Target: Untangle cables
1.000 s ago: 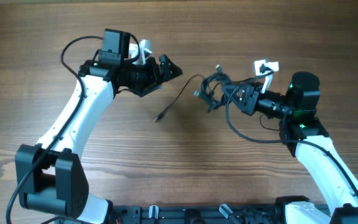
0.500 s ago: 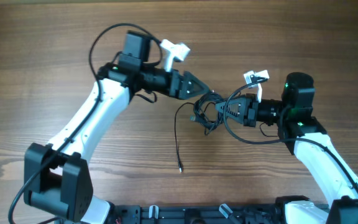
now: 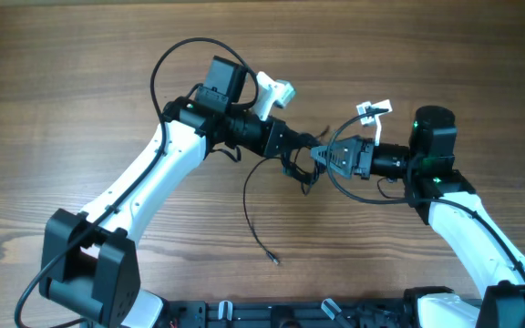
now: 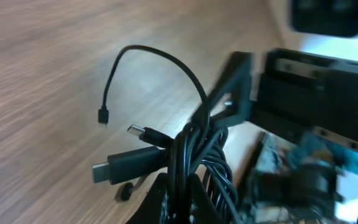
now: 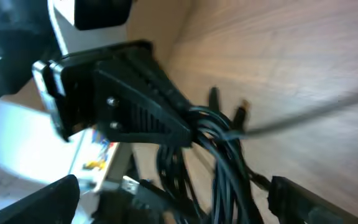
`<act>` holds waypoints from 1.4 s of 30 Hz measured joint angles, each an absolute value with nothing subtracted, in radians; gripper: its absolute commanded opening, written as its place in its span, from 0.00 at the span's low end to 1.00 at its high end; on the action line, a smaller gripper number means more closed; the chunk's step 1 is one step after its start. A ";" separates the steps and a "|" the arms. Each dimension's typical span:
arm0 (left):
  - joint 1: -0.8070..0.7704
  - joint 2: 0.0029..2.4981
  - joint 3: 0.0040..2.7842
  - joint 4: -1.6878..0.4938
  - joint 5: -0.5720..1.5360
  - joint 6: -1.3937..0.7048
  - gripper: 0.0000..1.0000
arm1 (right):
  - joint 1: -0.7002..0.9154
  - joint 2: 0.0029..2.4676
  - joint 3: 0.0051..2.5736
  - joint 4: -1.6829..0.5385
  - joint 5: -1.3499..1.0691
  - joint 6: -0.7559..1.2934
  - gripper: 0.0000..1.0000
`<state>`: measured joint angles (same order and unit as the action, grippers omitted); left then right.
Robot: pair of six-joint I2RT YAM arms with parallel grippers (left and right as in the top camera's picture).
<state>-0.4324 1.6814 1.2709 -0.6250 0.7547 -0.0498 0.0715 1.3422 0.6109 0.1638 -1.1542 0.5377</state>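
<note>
The cables (image 3: 301,171) are a knot of thin black cords hanging well above the table's middle, between my two grippers. My left gripper (image 3: 306,150) comes in from the left and is shut on several strands of the knot (image 4: 197,146), which run up between its fingers (image 4: 161,193). Plug ends (image 4: 114,169) stick out to the left of the bundle. One loose strand (image 3: 249,214) trails toward the front and ends in a small plug (image 3: 274,261). My right gripper (image 3: 328,157) faces the left one, open wide, with the knot (image 5: 222,168) between its fingers (image 5: 309,199).
Thicker black arm cables (image 3: 354,191) loop above the left arm (image 3: 176,59) and below the right wrist. White tags sit on both wrists (image 3: 276,91). Bare wooden table (image 3: 408,55) surrounds the arms.
The left arm has swung right to the knot and shut on it. The right gripper has let go and opened. The loose strand has swung down toward the table's front.
</note>
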 measured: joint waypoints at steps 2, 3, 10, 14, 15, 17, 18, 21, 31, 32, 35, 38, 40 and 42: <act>-0.405 1.681 1.271 -0.625 0.674 -0.118 0.04 | 0.072 1.342 0.611 0.163 -1.070 0.538 1.00; -0.385 1.681 1.271 -0.624 0.642 -0.152 0.04 | 0.072 1.342 0.611 0.164 -0.992 0.538 1.00; -0.148 1.654 1.271 -0.648 0.539 -0.351 0.04 | 0.030 1.341 0.604 0.306 -0.926 0.516 1.00; -0.134 1.596 1.271 -0.692 0.536 -0.358 0.04 | -0.070 1.151 0.607 0.255 -0.973 0.469 1.00; -0.135 1.591 1.271 -0.690 0.536 -0.358 0.04 | -0.097 0.998 0.612 0.137 -0.956 0.423 1.00; -0.135 1.591 1.271 -0.685 0.540 -0.362 0.04 | -0.099 0.896 0.617 0.039 -0.918 0.399 1.00; -0.135 1.589 1.271 -0.672 0.552 -0.366 0.04 | -0.100 0.858 0.616 -0.022 -0.888 0.393 1.00; -0.135 1.589 1.271 -0.672 0.609 -0.373 0.04 | -0.101 0.804 0.616 -0.130 -0.826 0.386 1.00; -0.135 1.589 1.271 -0.672 0.646 -0.374 0.04 | -0.101 0.982 0.614 -0.199 -0.788 0.386 1.00; -0.135 1.589 1.271 -0.673 0.646 -0.374 0.04 | -0.101 1.010 0.614 -0.199 -0.785 0.386 1.00; -0.135 1.589 1.271 -0.671 0.646 -0.374 0.04 | -0.101 1.134 0.614 -0.202 -0.782 0.386 1.00; -0.135 1.589 1.271 -0.671 0.646 -0.377 0.04 | -0.101 1.239 0.614 -0.202 -0.780 0.386 1.00; -0.135 1.589 1.271 -0.669 0.646 -0.377 0.04 | -0.101 1.298 0.614 -0.202 -0.778 0.386 1.00; -0.135 1.589 1.271 -0.669 0.646 -0.377 0.04 | -0.101 1.324 0.614 -0.203 -0.748 0.387 1.00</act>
